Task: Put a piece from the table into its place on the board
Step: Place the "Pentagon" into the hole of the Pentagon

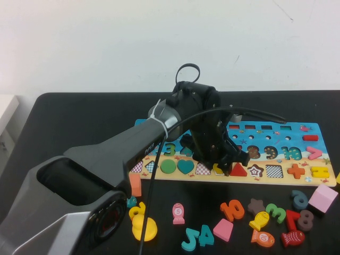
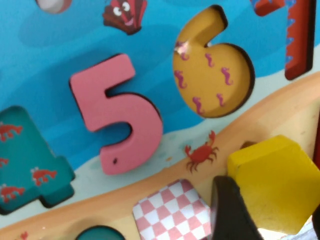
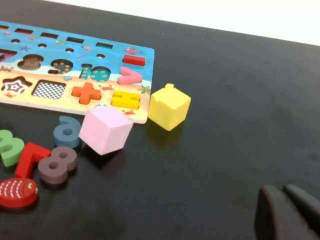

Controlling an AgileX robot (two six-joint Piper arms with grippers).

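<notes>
Your black desk (image 1: pixel 64 117) carries the puzzle board (image 1: pixel 297 139), with loose numbers, fish and blocks scattered just beside its near edge.

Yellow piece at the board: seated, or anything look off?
Not seated. In the left wrist view the yellow piece sits tilted over its place, one edge riding above the board, with the left end effector right at it. The right end effector is parked low over the table, fingers together.

Appeared to be a lab test bench. Indicated by black table (image 1: pixel 64 111), plain white wall (image 1: pixel 106 42), toy puzzle board (image 1: pixel 276 133).
</notes>
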